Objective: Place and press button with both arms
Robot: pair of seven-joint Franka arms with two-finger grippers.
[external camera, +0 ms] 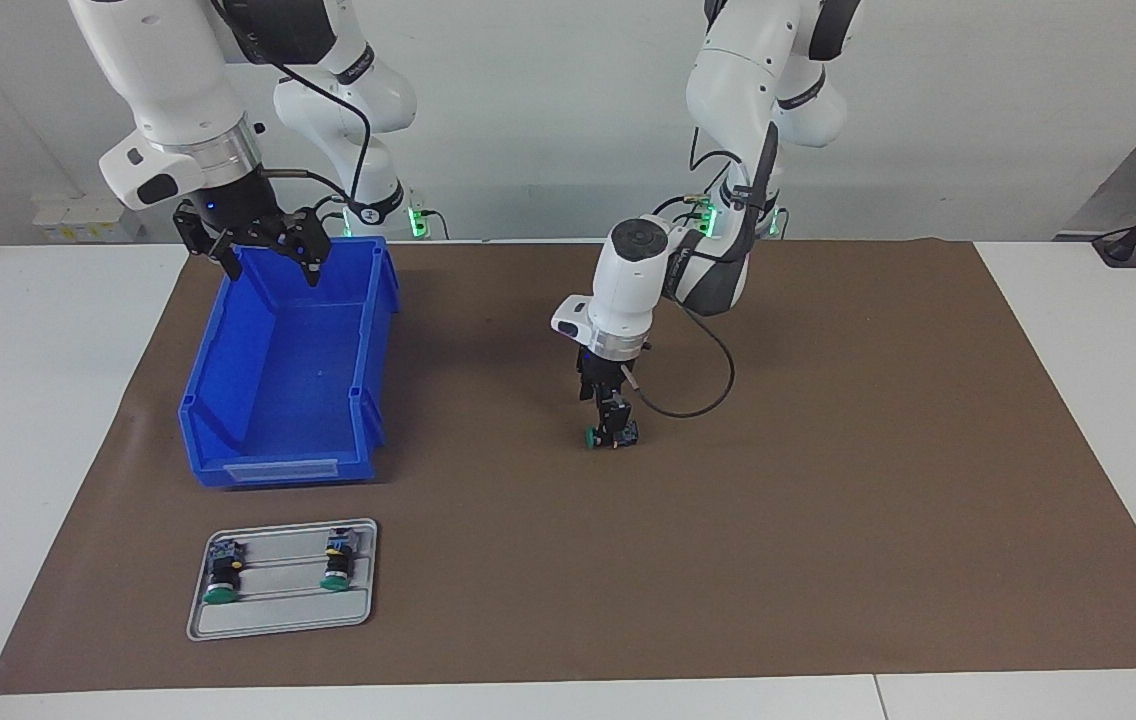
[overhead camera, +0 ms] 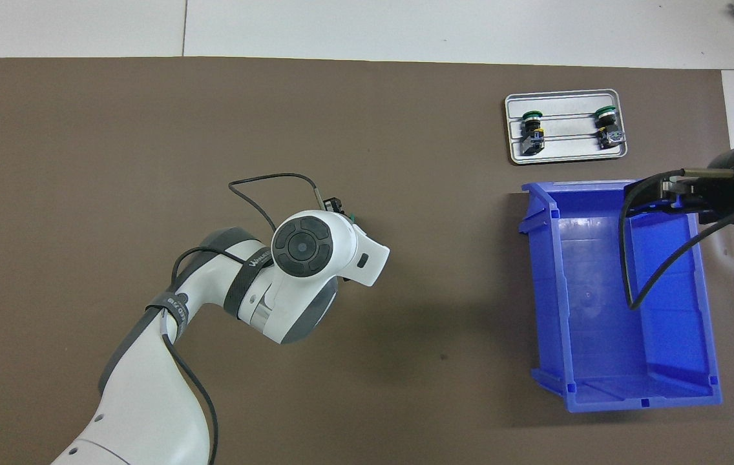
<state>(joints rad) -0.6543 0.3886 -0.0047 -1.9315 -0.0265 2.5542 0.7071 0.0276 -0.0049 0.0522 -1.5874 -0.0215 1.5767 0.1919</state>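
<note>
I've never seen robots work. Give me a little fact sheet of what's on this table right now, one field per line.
Left gripper: down at the mat's middle, gripping the button
Button: lying sideways, green cap toward the right arm's end
Right gripper: open, empty, above the blue bin
Blue bin: looks empty
Grey tray: farther from the robots than the bin, carrying two spare buttons
Surface: brown mat

Brown mat on white bench; blue bin; grey tray; green-capped button; white arms, black grippers.
</note>
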